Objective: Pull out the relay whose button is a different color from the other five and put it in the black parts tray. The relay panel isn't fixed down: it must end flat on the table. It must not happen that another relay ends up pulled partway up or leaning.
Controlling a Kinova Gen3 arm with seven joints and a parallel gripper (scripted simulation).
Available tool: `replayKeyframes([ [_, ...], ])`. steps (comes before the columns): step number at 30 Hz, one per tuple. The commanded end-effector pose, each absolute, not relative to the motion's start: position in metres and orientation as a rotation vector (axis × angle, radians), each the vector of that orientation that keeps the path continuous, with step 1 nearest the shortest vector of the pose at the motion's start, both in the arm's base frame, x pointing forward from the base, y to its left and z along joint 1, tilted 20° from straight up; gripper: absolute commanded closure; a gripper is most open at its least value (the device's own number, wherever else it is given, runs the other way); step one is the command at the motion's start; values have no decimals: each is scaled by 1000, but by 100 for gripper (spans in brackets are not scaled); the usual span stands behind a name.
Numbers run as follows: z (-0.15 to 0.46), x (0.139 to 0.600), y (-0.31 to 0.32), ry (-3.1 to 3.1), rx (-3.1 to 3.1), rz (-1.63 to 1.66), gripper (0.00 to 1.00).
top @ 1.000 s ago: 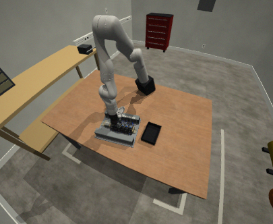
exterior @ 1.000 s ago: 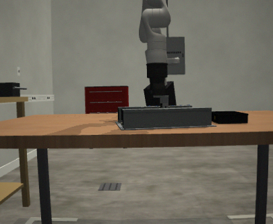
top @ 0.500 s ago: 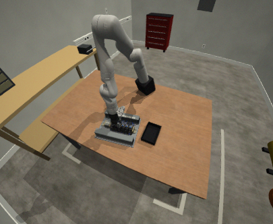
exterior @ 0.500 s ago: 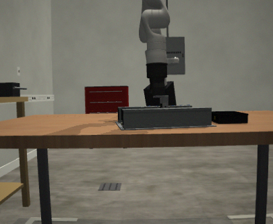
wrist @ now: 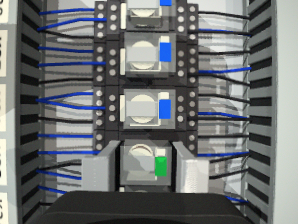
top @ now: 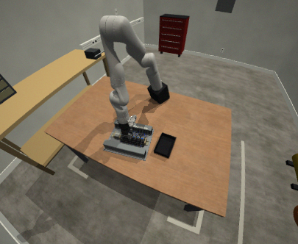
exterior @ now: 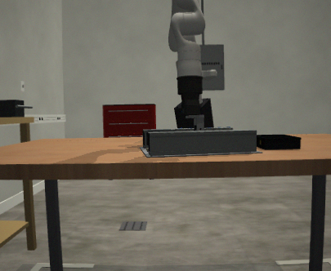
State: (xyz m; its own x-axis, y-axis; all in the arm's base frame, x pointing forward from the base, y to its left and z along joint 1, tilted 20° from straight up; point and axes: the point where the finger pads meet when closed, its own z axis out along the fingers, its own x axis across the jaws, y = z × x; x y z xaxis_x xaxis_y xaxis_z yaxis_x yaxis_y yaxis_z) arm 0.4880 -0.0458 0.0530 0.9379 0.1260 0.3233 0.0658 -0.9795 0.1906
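The grey relay panel (top: 115,145) (exterior: 197,143) (wrist: 285,100) lies flat on the wooden table (top: 192,147) (exterior: 66,157). In the wrist view a column of relays runs up the panel. Those with blue buttons (wrist: 165,51) (wrist: 165,108) sit in their sockets. The relay with the green button (wrist: 160,165) is the nearest one with its button in view. My gripper (wrist: 146,158) (top: 123,131) (exterior: 197,122) is shut on the green-button relay, one finger on each side of it, and the relay still sits in line with the row. The black parts tray (top: 165,145) (exterior: 279,141) lies just right of the panel.
The arm's black base (top: 159,92) stands at the table's far edge. A long wooden bench (top: 34,88) with a black box (top: 93,54) runs along the left. A red drawer cabinet (top: 174,34) (exterior: 129,119) stands by the back wall.
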Motion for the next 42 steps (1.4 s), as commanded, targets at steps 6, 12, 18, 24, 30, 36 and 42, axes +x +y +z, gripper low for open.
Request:
replayKeyframes([
  [6,56,491,-44,168,2912,530,100],
  [12,56,490,-44,169,2910,541,100],
  [18,56,490,-44,170,2909,548,100],
  [24,55,491,-44,168,2912,528,100],
  [30,55,491,-44,166,2916,499,100],
  [36,55,491,-44,165,2918,486,100],
  [42,55,492,-44,162,2920,469,100],
])
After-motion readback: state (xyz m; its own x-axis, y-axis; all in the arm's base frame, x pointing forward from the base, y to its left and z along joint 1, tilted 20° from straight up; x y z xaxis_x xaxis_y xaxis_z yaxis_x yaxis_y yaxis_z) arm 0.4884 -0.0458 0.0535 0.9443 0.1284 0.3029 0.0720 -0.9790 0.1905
